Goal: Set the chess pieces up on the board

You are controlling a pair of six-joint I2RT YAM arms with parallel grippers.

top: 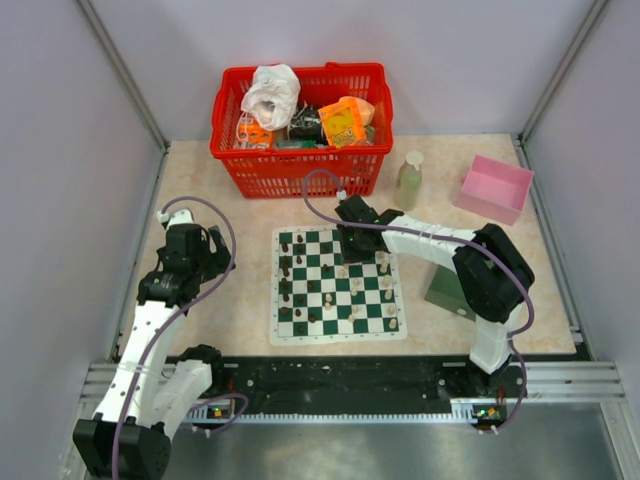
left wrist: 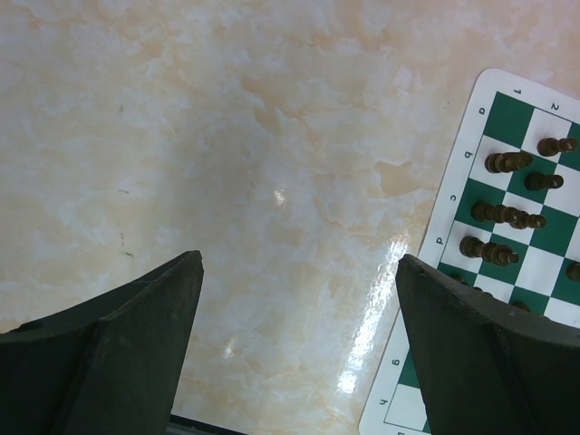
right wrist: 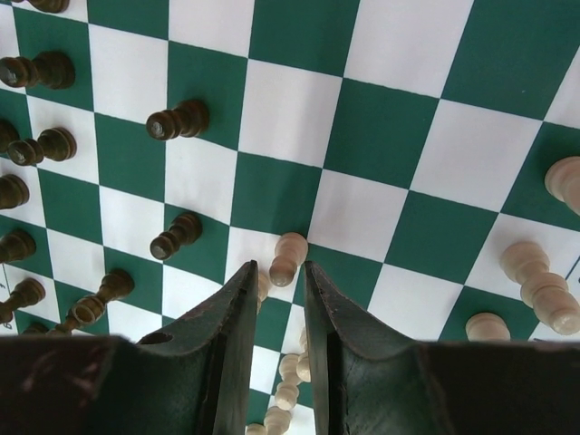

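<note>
The right claw (right wrist: 279, 268) hangs over the board (right wrist: 399, 118) with its jaws only a narrow slit apart. A cream piece (right wrist: 288, 258) stands right at the tips, at their 12 o'clock. Whether the fingers pinch it or merely flank it cannot be told. A second cream shape at its 9 o'clock is mostly hidden behind one finger, and more cream pieces (right wrist: 290, 372) show only through the slit. Dark pieces (right wrist: 178, 120) stand toward the wrist view's 9 o'clock edge, some of them cut off there. From above, this claw sits near the board's 1 o'clock corner and covers the squares below it. The left claw (left wrist: 299, 261) is spread wide with nothing between its fingers, over bare table (left wrist: 227, 136). The board lies at its 3 o'clock. A dark green box (top: 445, 290) is half hidden behind the right arm.
</note>
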